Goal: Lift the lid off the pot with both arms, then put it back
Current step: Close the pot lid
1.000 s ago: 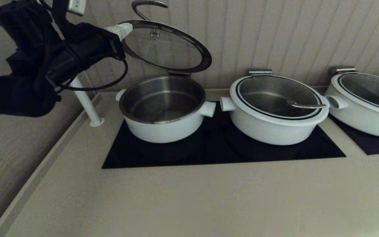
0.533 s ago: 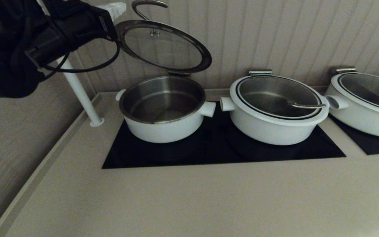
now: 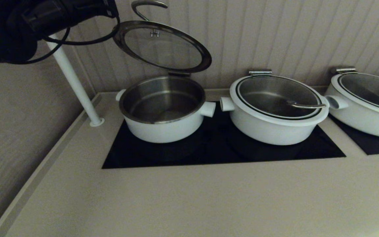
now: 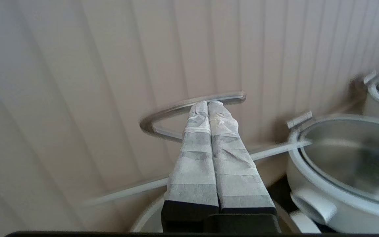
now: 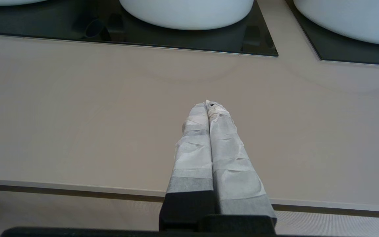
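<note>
No text, label, brand mark, number or sign can be read anywhere in these views. The three round white pots, the glass lids, the black glass cooktop panels, the beige surface, the ribbed wall panel and the tape-wrapped claws all show plain, unmarked faces.
</note>
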Tool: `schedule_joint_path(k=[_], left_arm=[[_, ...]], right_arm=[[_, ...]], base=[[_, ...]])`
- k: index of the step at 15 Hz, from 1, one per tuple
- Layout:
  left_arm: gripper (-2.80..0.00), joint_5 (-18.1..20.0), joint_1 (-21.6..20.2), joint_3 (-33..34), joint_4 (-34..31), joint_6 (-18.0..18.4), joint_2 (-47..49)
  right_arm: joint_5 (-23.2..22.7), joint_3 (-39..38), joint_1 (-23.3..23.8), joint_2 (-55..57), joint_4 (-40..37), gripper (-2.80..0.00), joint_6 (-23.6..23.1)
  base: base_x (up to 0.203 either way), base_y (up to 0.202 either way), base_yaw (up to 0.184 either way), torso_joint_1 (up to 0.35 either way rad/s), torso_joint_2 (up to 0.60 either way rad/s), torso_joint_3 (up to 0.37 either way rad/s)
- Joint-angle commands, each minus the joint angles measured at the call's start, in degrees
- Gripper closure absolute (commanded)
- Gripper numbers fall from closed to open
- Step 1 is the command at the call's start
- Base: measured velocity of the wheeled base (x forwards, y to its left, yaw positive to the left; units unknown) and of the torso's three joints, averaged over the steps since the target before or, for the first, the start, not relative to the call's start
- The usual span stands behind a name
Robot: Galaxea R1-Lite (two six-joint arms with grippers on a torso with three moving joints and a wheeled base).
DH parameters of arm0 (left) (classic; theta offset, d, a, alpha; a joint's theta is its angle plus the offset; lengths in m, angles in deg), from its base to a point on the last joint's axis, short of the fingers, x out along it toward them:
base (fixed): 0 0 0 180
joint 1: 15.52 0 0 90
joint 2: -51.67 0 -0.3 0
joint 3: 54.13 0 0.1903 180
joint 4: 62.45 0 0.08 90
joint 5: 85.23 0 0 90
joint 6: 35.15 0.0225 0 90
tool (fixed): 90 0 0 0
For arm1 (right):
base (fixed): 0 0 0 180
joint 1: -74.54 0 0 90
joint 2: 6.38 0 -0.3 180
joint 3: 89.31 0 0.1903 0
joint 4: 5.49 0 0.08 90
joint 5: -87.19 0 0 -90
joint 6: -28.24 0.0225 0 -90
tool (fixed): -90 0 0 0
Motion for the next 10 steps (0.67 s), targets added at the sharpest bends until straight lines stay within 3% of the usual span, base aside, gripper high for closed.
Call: schedule_joint_path(k=[1, 10], left_arm=[[0.00, 1.99, -0.01, -2.20, -3.03, 0.01, 2.57], [0.00, 3.00, -0.10, -2.19, -5.00, 0.01, 3.84]], right_arm=[[-0.06, -0.01, -0.01, -0.02, 0.01, 0.00, -0.04], [-0.06, -0.01, -0.01, -0.02, 0.01, 0.00, -0.04]], base=[[0.000, 0.000, 0.000, 0.000, 0.00, 0.000], [0.000, 0.000, 0.000, 0.000, 0.00, 0.000]])
